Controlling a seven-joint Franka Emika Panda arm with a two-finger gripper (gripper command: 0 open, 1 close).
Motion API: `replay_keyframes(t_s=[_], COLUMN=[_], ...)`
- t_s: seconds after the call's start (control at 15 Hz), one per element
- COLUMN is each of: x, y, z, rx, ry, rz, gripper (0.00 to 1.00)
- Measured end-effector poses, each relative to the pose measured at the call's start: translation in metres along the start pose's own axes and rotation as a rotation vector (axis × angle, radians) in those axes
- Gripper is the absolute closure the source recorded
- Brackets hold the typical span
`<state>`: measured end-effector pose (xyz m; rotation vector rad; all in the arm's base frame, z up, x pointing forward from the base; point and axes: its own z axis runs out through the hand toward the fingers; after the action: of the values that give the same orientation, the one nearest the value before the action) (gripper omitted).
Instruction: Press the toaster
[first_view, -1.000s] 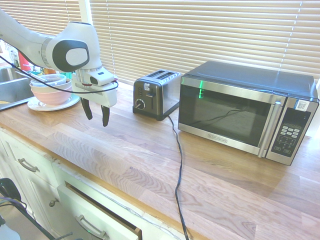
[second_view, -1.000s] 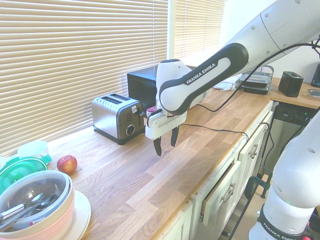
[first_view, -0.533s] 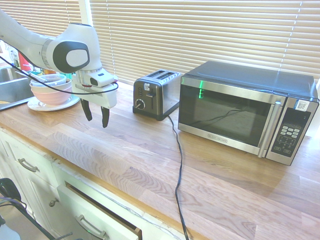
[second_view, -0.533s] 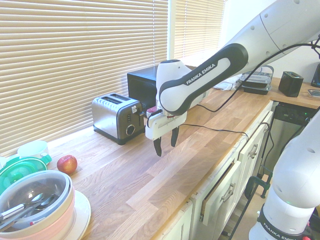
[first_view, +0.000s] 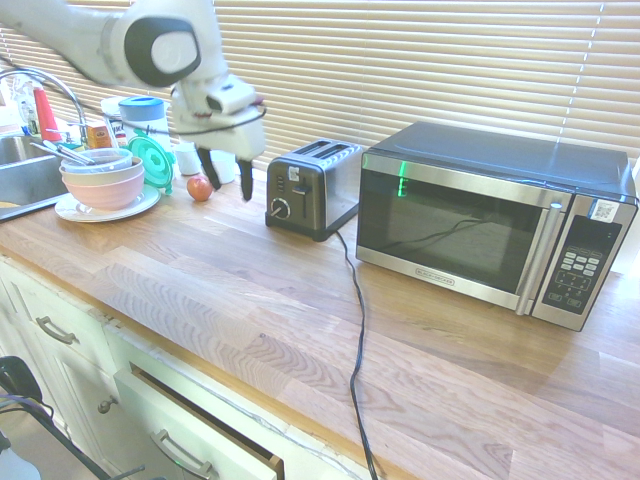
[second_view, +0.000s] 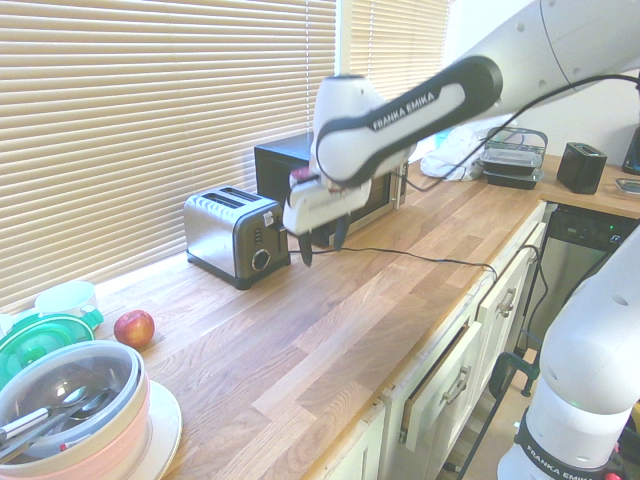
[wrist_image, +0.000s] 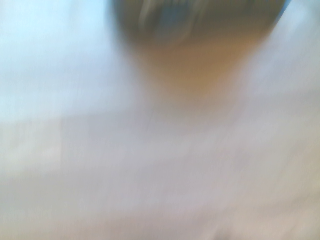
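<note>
Change since the earlier frame: I see the end effector (first_view: 226, 172) has risen and swung toward the toaster (first_view: 313, 187), clear of the surface (first_view: 300, 300). End effector: fingers spread, holding nothing, pointing steeply down. Toaster: by the blinds, beside the microwave (first_view: 490, 220), long axis running back toward the window, black knob-and-lever end facing the end effector. Relation: in the second exterior view the end effector (second_view: 318, 243) hangs just off that end of the toaster (second_view: 235, 235), not touching.

I am seeing the wrist view smearing into blur, with only a dark shape (wrist_image: 200, 20) showing at one edge, too soft to name. The white arm's two-finger gripper (first_view: 226, 175) is blurring in the first exterior view.
</note>
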<state>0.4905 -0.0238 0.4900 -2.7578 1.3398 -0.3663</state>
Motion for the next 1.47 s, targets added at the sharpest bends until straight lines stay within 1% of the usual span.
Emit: replay_keyframes(t_s=[0.07, 0.2, 0.33, 0.53, 0.67, 0.93, 1.0, 1.2, 1.47], x=[0.012, 0.032, 0.060, 0.107, 0.135, 0.154, 0.153, 0.148, 0.150], y=[-0.015, -0.048, -0.070, -0.085, -0.087, -0.097, -0.101, -0.108, -0.105], z=[-0.003, 0.009, 0.018, 0.016, 0.010, 0.013, 0.013, 0.010, 0.013], rx=[0.002, -0.007, -0.020, -0.024, -0.024, -0.023, -0.021, -0.011, -0.008], ry=[0.002, -0.012, -0.028, -0.045, -0.053, -0.073, -0.072, -0.072, -0.076], rz=[-0.007, -0.025, -0.023, -0.007, 0.003, 0.004, 0.000, -0.012, -0.001], gripper=[0.00, 0.00, 0.00, 0.00, 0.00, 0.00, 1.00, 1.00, 1.00])
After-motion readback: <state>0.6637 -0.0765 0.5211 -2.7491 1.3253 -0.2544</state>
